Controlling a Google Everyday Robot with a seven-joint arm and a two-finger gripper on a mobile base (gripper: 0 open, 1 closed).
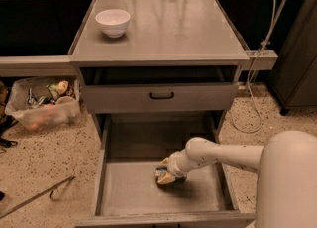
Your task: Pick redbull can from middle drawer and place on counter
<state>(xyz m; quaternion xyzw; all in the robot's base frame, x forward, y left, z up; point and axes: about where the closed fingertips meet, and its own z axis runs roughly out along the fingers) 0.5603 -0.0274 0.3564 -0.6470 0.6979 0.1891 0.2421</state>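
Observation:
The middle drawer [129, 192] is pulled wide open at the bottom of the camera view. The redbull can [160, 174] lies on its grey floor near the middle, mostly covered by my gripper. My gripper [165, 175] reaches down into the drawer from the right on a white arm, with its tan fingertips [166, 179] around the can. The counter [163, 26] is the grey top of the cabinet, above and behind the drawer.
A white bowl [113, 22] stands on the counter's back left. A closed drawer front with a black handle [161, 95] sits just above the open drawer. A clear bin of clutter [42, 102] is on the floor at left. A white cable [257, 78] hangs at right.

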